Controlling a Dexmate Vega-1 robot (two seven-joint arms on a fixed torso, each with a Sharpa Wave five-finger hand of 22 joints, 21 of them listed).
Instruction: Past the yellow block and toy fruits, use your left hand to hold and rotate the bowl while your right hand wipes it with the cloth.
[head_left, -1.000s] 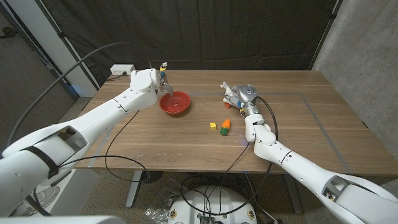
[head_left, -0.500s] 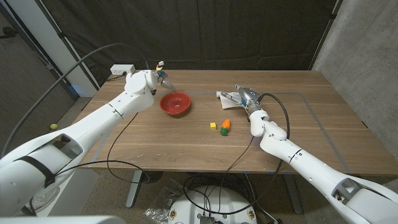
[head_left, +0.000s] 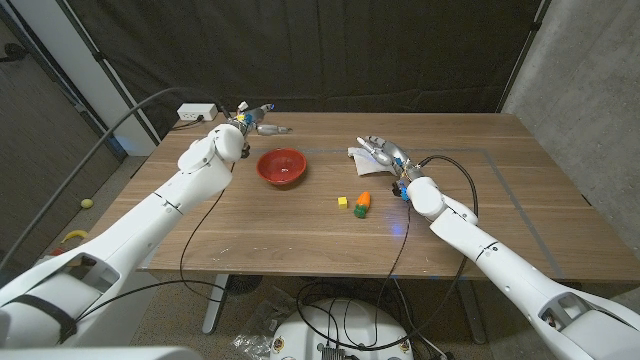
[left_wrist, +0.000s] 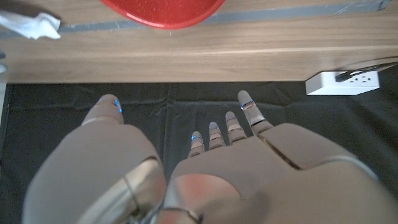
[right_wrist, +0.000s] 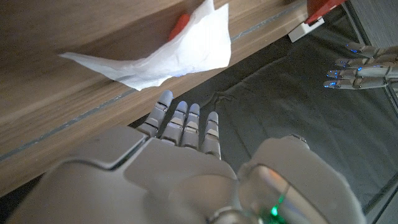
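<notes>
- Left hand (head_left: 257, 119): a second ago it was at the rim of the red bowl (head_left: 282, 165); it has since risen clear and now hovers behind the bowl, near the table's far edge, fingers spread and holding nothing.
- Bowl: same place on the table (head_left: 300, 230) as before, nothing touching it.
- White power strip (left_wrist: 341, 79): the left wrist view shows its sockets at the table edge beyond the bowl; the head view shows only a small white box.
- Yellow block (head_left: 343, 202) and toy fruit (head_left: 362, 203): unmoved, in front of the bowl and to its right.
- White cloth (head_left: 360, 154): on the table right of the bowl; the right wrist view shows its crumpled folds, with the fingers (right_wrist: 186, 124) short of it.
- Right hand (head_left: 385, 151): has risen a little over the cloth; fingers extended, grasping nothing.
</notes>
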